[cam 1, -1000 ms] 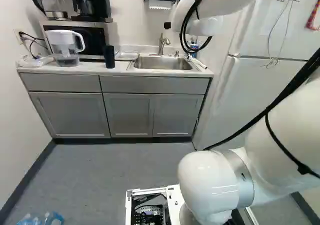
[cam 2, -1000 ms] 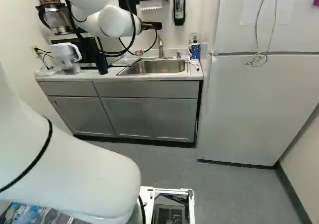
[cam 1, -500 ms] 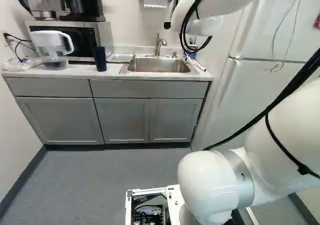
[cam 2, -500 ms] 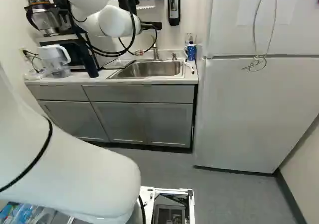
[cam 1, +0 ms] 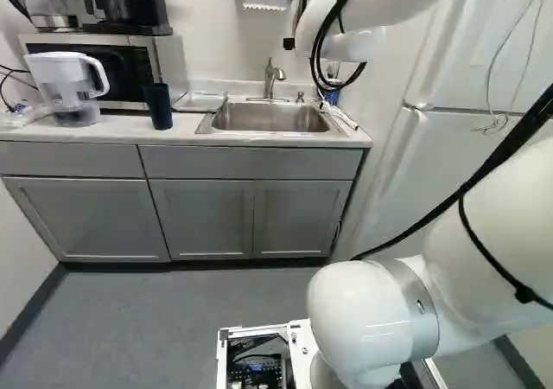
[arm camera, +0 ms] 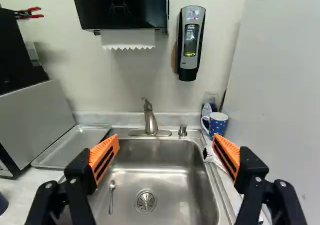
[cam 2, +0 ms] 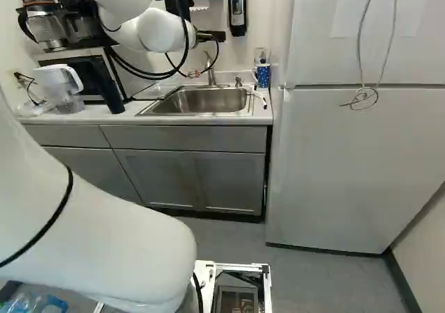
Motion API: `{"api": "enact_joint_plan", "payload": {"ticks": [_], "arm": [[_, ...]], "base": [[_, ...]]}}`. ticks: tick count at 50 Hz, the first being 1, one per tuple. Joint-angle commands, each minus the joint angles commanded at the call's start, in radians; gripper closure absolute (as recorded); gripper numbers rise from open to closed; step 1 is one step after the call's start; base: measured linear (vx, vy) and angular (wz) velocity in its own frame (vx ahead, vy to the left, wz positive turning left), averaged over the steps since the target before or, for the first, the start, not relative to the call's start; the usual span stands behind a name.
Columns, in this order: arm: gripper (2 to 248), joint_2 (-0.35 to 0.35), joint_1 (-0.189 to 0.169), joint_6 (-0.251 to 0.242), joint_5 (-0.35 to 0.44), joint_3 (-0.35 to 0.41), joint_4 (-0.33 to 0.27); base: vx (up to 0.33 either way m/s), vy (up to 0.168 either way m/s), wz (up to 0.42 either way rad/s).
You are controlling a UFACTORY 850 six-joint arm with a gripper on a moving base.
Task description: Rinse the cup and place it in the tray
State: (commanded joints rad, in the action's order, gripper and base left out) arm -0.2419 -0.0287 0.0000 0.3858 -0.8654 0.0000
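Observation:
My gripper is up over the counter by the sink. In the wrist view the gripper stands wide open, nothing between its orange pads, the steel sink below and ahead. A dark blue cup stands upright on the counter left of the sink, only its edge showing in the wrist view. A blue dotted mug stands at the sink's back right corner. The shallow metal tray lies on the counter left of the sink. Behind the basin rises the faucet.
A spoon lies in the sink. A pitcher and a microwave stand farther left. The soap dispenser and towel dispenser hang on the wall. A fridge stands right of the counter; cabinets face the base.
The base has moved closer to the counter, so the counter and sink look larger and lower in both base views. The arm holds its pose over the base.

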Motion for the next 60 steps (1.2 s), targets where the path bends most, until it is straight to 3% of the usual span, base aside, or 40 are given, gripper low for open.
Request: {"api": "enact_joint_plan", "payload": {"ticks": [27,60], "arm": [[3,0.000,0.000,0.000,0.000,0.000,0.000],[3,0.000,0.000,0.000,0.000,0.000,0.000]], "base": [[0.116,0.000,0.006],[0.116,0.031,0.159]]}}
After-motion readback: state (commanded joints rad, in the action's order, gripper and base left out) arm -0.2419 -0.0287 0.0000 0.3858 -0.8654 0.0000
